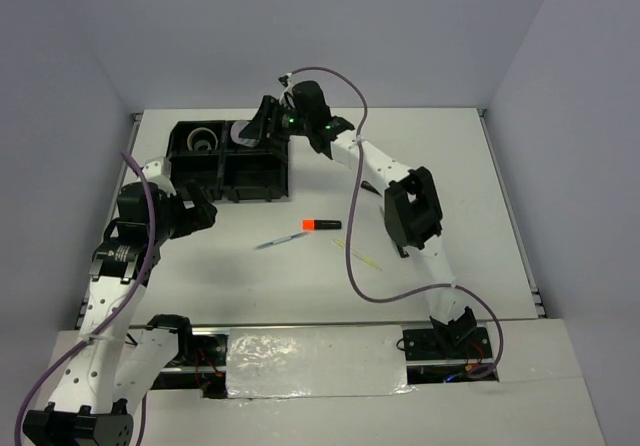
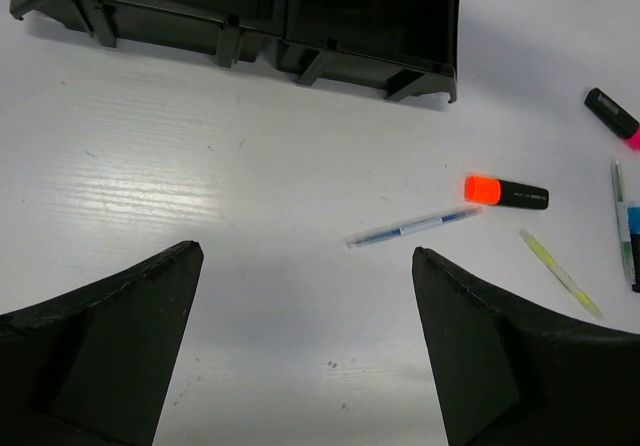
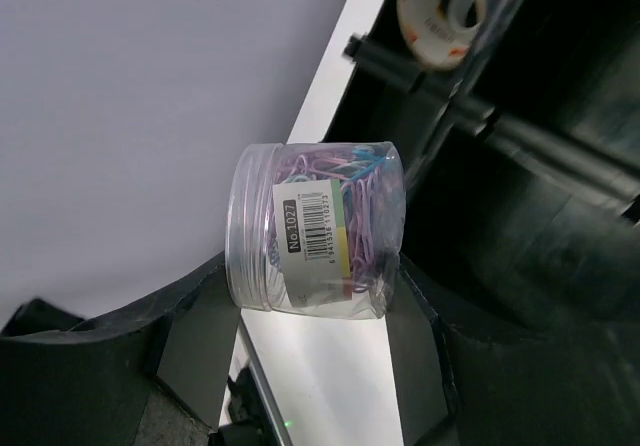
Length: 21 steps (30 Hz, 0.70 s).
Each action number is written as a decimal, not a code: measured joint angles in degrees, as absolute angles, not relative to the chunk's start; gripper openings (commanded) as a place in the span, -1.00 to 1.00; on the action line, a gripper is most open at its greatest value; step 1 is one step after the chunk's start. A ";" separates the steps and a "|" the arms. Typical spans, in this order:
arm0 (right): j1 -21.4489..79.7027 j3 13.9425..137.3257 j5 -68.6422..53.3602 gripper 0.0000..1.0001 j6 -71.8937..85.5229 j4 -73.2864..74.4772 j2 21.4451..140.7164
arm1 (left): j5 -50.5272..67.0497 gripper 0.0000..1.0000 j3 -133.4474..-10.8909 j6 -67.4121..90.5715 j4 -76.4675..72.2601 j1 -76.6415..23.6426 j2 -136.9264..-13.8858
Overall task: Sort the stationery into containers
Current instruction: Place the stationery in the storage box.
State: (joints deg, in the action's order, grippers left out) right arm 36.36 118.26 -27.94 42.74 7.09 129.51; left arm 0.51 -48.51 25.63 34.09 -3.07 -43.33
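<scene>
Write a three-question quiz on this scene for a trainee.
1. True or false: the left pincer is shut.
2. What does the right pincer hold? A) scissors B) a clear jar of coloured paper clips C) a stapler
3. Name the item already lying in the black tray.

Key
1. False: it stands open, with nothing between its fingers.
2. B
3. A tape roll, in the far left compartment.
</scene>
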 measured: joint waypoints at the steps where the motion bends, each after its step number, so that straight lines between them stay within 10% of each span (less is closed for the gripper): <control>1: 35.31 121.21 -29.61 -0.28 43.77 6.79 132.49 | 0.84 0.99 -48.40 25.61 33.98 -3.07 -43.16; 21: 29.26 138.34 -32.82 0.13 45.36 4.47 148.79 | 6.20 0.99 -47.42 25.41 31.70 -3.07 -41.01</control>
State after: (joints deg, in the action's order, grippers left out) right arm 29.26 138.34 -32.82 45.36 4.47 148.79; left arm 6.20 -47.42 25.41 31.70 -3.07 -41.01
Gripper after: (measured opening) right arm 0.612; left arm 0.994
